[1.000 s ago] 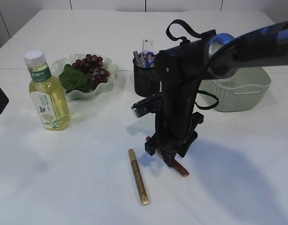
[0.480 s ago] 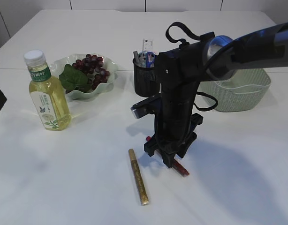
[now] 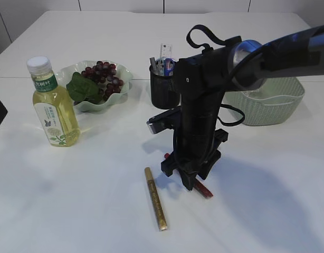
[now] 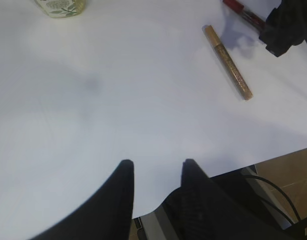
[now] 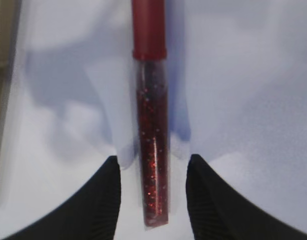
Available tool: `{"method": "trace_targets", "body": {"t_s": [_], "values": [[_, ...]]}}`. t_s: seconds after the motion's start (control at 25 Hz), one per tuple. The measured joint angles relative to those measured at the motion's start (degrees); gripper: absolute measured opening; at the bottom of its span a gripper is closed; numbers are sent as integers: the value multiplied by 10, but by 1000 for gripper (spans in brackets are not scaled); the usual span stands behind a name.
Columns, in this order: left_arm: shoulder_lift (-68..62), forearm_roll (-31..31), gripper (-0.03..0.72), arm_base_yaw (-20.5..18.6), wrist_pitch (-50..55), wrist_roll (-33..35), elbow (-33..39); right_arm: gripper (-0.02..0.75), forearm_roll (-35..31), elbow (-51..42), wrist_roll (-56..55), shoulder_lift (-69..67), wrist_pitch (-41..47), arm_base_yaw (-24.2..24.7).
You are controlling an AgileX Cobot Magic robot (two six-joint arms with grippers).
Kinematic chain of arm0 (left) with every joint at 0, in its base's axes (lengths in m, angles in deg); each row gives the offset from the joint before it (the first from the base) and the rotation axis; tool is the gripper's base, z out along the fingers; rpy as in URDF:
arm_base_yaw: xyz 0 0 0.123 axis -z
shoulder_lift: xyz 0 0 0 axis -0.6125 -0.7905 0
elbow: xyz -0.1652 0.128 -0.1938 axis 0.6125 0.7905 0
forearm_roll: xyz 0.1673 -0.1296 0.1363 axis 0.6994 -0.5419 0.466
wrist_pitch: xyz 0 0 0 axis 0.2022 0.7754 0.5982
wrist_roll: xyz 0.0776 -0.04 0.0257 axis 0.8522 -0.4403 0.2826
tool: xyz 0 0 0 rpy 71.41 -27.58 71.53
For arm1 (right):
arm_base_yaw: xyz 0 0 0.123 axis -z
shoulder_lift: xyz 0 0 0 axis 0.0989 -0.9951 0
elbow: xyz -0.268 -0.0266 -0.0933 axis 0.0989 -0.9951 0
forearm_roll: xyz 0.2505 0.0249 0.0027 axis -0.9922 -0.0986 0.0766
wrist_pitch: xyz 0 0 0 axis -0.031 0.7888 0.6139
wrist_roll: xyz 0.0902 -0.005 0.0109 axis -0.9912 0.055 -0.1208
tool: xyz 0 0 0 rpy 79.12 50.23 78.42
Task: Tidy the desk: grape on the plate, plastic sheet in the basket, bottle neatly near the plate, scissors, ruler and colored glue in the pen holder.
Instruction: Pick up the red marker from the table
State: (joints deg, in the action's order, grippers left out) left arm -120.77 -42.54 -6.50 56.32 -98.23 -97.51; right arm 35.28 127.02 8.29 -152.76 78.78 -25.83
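A white table (image 3: 98, 211) seen at a slant from above. The right gripper (image 3: 189, 178) points straight down over a red glitter glue tube (image 5: 152, 125) lying flat on the table. In the right wrist view its two black fingers (image 5: 104, 200) stand apart on either side of the tube's clear end with bare table showing between each finger and the tube, so the claw is about half open and holds nothing. A gold glue tube (image 3: 155, 198) lies flat just to the left of the red one. The left gripper (image 4: 156, 170) hovers above bare table near the front edge, partly open and empty. At back left a bottle (image 3: 53, 105) of yellow drink stands upright with a white cap, just beside a pale green wavy plate (image 3: 125, 76) that holds a bunch of dark red grapes (image 3: 104, 74) and a green leaf. A black mesh pen holder (image 3: 163, 87) stands at centre back with items sticking out of it. A pale green basket (image 3: 278, 105) sits at back right, partly hidden by the arm.
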Motion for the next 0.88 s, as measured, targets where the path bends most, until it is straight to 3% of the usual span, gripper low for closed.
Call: {"method": "trace_targets", "body": {"t_s": [0.88], "values": [[0,0,239,5,0,0,0,351,-19,0,6,-8,-10,0]]}}
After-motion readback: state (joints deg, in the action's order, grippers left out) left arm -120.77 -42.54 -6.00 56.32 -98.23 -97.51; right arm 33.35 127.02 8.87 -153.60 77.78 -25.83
